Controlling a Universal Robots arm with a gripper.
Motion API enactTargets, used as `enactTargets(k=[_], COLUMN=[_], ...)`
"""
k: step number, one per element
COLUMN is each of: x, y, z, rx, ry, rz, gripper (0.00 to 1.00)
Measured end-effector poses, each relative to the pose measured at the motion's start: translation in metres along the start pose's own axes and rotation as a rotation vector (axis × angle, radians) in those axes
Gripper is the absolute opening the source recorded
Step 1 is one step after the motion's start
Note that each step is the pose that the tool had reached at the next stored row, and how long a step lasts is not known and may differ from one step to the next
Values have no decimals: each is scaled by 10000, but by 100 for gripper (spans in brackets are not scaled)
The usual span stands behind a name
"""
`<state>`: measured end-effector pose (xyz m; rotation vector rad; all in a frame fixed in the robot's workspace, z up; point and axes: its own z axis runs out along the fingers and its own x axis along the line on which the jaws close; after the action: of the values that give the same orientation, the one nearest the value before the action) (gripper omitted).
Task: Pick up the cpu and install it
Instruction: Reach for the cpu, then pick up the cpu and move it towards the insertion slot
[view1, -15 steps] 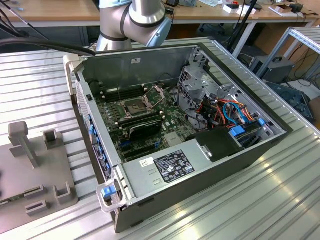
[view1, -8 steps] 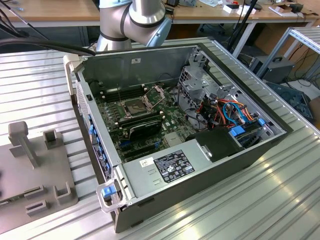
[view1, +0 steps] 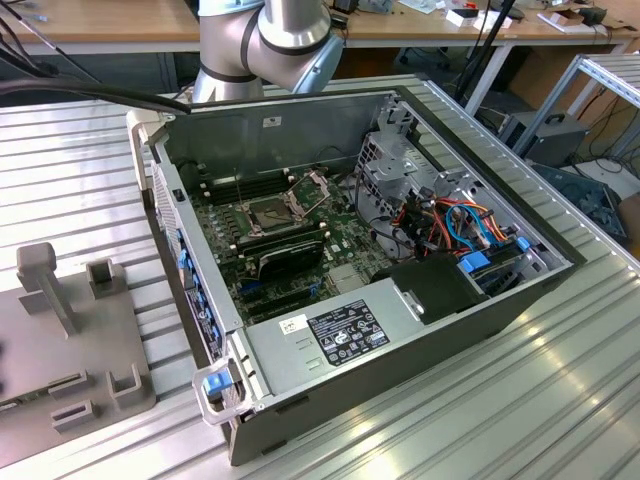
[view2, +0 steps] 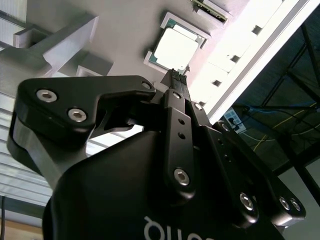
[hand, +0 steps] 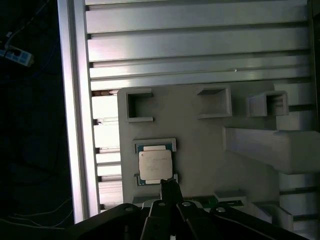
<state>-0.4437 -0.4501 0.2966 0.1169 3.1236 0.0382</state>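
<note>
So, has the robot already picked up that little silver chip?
No, in the first wrist view the cpu lies flat in its holder on the grey plate, with the gripper above it, near its edge.

You can see the cpu (hand: 155, 165) lying flat, silvery-grey square face up, seated between two raised brackets (hand: 154, 143) on the grey fixture plate (hand: 200, 160).

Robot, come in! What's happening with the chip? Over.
Gripper shut, empty, hovering by the cpu. Cpu lying on the grey tray, not picked up. Nothing between them.
</note>
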Motion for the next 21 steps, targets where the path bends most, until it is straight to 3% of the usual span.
enactTargets(k=[18,19,21], x=[35,36,36], y=[-3,-3,-3], z=[1,1,1], rx=[0,0,0], ry=[1,1,0], rz=[-1,-1,-1], gripper=[11,11,24])
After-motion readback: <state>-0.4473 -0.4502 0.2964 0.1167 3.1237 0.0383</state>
